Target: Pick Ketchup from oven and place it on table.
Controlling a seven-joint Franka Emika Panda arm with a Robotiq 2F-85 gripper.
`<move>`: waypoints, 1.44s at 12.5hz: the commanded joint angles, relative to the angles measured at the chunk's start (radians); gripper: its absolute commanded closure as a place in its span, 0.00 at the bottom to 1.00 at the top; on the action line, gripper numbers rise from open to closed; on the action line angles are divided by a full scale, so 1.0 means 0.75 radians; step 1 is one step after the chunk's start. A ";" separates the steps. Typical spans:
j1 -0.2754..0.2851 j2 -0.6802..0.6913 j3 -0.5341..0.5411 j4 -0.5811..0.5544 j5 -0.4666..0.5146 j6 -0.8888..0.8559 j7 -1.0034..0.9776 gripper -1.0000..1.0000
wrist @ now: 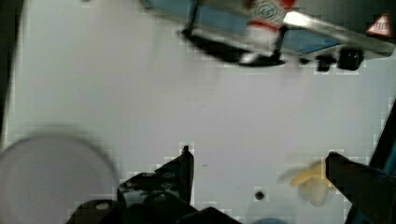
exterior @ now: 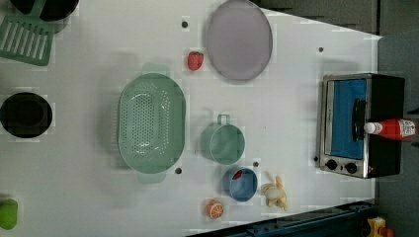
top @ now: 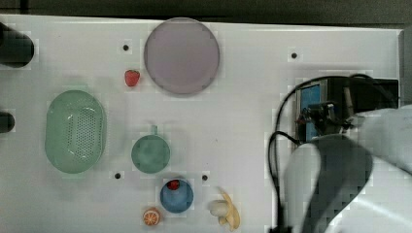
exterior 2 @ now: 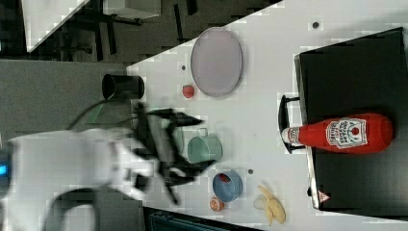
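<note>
The ketchup [exterior 2: 344,133] lies flat on the oven [exterior 2: 356,86] top, cap overhanging the front edge toward the claw [wrist: 259,161], which hangs released, apart, over bare table [wrist: 140,93].

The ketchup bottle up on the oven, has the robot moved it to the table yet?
Not yet. The ketchup lies on its side on the oven top, cap over the front edge. The gripper is open and empty, over the table facing the oven. Reaching, grasping and setting down all remain.
</note>
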 commanded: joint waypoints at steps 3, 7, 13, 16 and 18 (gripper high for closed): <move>-0.030 0.147 -0.223 0.029 -0.011 0.377 0.026 0.00; -0.042 0.284 -0.324 0.046 -0.009 0.445 0.022 0.00; -0.088 0.440 -0.345 0.117 0.060 0.547 -0.095 0.00; -0.098 0.540 -0.343 0.115 0.152 0.553 -0.180 0.00; -0.107 0.579 -0.346 0.114 0.196 0.565 -0.180 0.00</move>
